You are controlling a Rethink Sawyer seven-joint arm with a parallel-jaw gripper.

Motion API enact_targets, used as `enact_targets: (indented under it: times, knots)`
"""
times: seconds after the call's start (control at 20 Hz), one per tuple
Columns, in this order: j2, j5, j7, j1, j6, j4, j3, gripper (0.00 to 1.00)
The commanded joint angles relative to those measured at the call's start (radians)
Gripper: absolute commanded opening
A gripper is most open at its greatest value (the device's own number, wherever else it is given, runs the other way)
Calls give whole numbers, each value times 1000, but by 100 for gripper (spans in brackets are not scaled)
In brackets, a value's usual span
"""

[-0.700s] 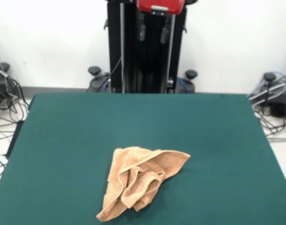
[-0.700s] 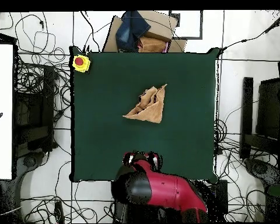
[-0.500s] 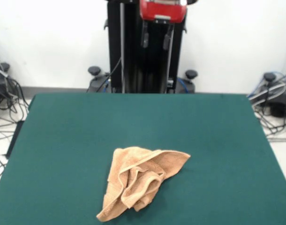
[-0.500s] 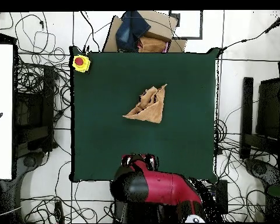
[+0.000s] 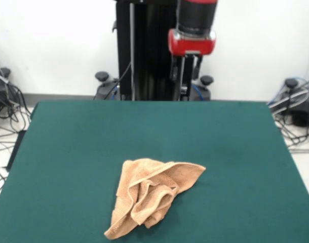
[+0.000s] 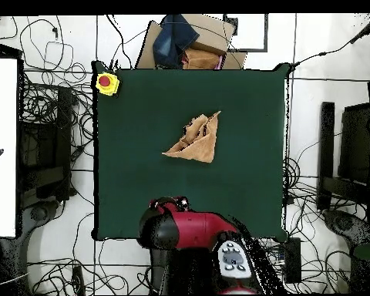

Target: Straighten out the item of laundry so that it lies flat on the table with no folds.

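Still crumpled: the towel waits, the arm stands off

Clearly the straightening has not begun in any way that shows. The towel (image 5: 152,195) lies bunched on the worktop (image 5: 68,152), a rough triangle with several layers doubled over one another and a rolled ridge running through its middle. One corner points toward the right in the front view; a narrow tail trails toward the worktop's near edge. No part of it looks spread in a single layer, so, as a judgement, the whole job is still ahead: the folds must be opened and the corners drawn apart until the cloth lies flat.

From above, the towel (image 6: 196,139) sits a little past the worktop's centre, on the side away from the robot's base.

The gripper (image 5: 187,71) hangs at the far edge of the worktop, raised above the surface and near the pedestal. Its jaws are fully open and hold nothing. The towel is well apart from them, toward the camera and somewhat left in the front view, with bare green felt between. In the overhead view the arm's red body (image 6: 192,230) covers the gripper.
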Motion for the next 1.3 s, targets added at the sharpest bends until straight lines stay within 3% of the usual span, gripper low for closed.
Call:
enact_targets:
  times: [0.05, 0.9, 1.3]
  knots:
    - [179, 48, 182, 38, -101, -184, 5, 100]
    - [369, 197, 215, 105, -172, -391, -17, 100]
    - [435, 144, 154, 50, -195, -439, -14, 100]
